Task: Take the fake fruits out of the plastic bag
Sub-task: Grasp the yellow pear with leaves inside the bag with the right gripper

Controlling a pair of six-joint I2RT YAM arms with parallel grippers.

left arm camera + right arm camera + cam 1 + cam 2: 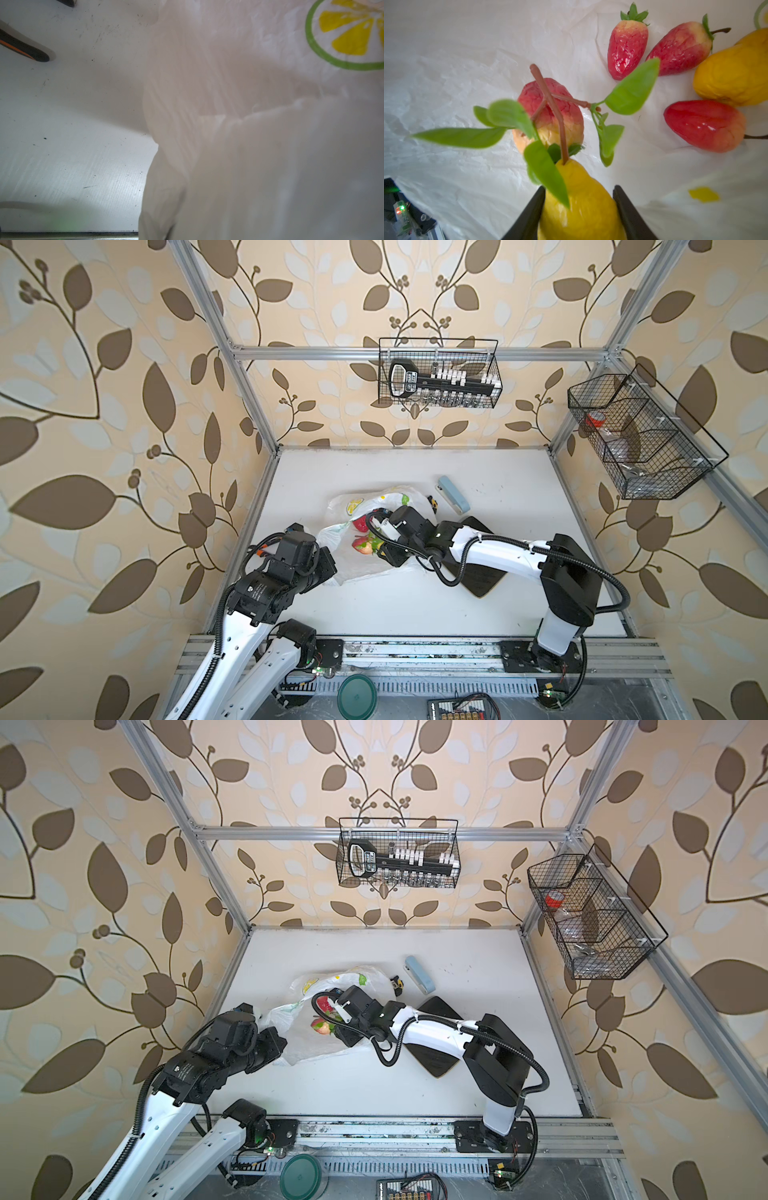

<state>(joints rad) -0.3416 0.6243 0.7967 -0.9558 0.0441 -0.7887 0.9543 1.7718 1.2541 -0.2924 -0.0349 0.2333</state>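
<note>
Thin, crinkly white plastic printed with lemon slices forms the plastic bag [365, 568] [309, 1046], which lies crumpled near the middle of the white worktop [415, 605] in both top views. The right arm [498, 549] reaches into its open mouth from the right. In the right wrist view the right fingers [623, 205] press on either side of a yellow fruit [583, 199] with a brown stalk and green leaves, pinching it inside the bag. Whether it is a pear or a lemon I cannot tell. A strawberry [550, 108] lies on the bag's inner plastic just behind that stalk. A second strawberry [627, 45] and a third strawberry [679, 49] lie side by side farther in, nearly touching. A fourth strawberry [704, 126] rests right against an orange-yellow fruit [733, 76]. All the fruit is inside the bag. The left arm [299, 556] sits at the bag's near-left edge and its wrist hides the left fingers. They are pressed together, and the bunched pleats of plastic [249, 145] filling the left wrist view run straight toward them, so they pinch the bag. A printed lemon slice [353, 33] shows on that plastic, with bare worktop alongside. A dark board [486, 576] lies under the right arm, just beside the bag. A pale blue stapler [453, 493] lies beyond the bag, apart from it.
</note>
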